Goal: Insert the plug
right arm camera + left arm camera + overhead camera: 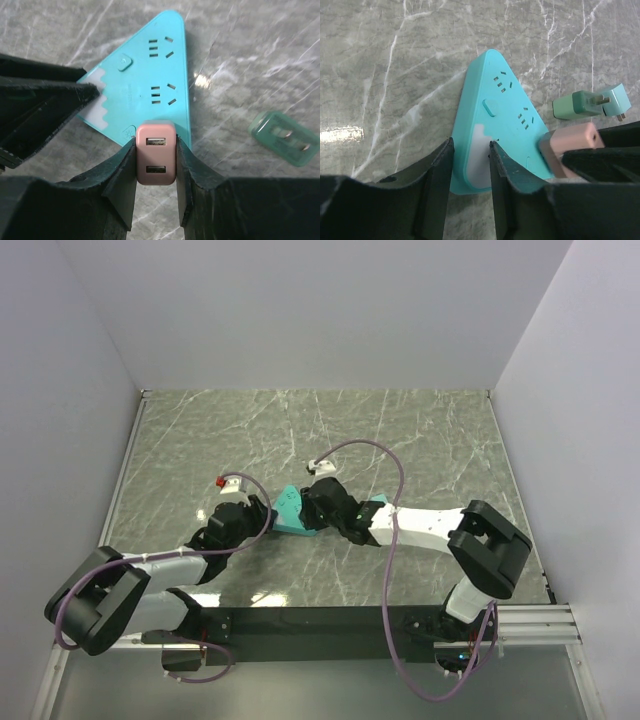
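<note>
Clamped in right gripper point(156, 172): pink plug point(156, 152), lower centre of right wrist frame, pinched on both flat sides, two USB slots facing camera. Parked at near tip of teal triangular power strip point(150, 85), overlapping its edge. Same pink plug point(570, 142) at lower right of left wrist frame, butted against the strip's right-hand edge. Cannot tell whether prongs seated in a socket, hidden under the plug body.

Clamped on the strip's white-patched corner: left gripper point(470, 152), lower centre of left wrist frame, one finger each side, closed onto it. Also showing as dark wedge at left of right wrist frame, close beside the pink plug.

On the strip's face: two uncovered socket groups plus one oval button point(122, 62).

Right of the strip and apart from it, lying on marble table point(400, 430): green plug point(285, 137), prongs up, far right of right wrist frame. Upper right in left wrist frame too point(590, 104), two-toned there, green and paler teal; cannot tell if one piece or two.

Top view: power strip point(288, 508) at centre frame, squeezed between left gripper point(240, 518) and right gripper point(325, 508), both arms crowded over it. Pink plug not discernible there. Purple cables point(372, 444) looping along both arms.

Counted: one pink plug, one power strip, two grippers, one green plug or possibly two.
</note>
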Tool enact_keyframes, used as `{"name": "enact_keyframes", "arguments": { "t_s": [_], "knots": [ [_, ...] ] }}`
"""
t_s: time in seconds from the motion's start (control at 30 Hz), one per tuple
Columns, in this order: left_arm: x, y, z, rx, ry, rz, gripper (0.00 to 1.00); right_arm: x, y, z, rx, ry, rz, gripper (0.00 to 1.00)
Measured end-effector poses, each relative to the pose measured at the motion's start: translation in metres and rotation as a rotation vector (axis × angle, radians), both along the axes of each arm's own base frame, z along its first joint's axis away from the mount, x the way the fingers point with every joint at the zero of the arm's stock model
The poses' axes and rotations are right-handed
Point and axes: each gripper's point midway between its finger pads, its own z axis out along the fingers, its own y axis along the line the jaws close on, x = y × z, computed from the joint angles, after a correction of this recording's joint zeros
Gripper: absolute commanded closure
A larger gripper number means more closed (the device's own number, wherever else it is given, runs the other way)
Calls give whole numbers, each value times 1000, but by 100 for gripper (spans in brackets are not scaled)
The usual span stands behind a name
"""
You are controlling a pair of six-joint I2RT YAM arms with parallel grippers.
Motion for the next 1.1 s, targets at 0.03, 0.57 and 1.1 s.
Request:
{"name": "enact_keyframes", "arguments": {
  "t_s": [0.03, 0.57, 1.1],
  "knots": [
    [0, 0, 0, 0, 0, 0, 61, -1, 0, -3, 0, 6, 0, 100],
    [4, 5, 0, 14, -9, 27, 61, -4, 4, -15, 41, 4, -35, 100],
    [8, 13, 0, 36, -22, 66, 62, -11, 16, -24, 50, -27, -89, 100]
  ]
}}
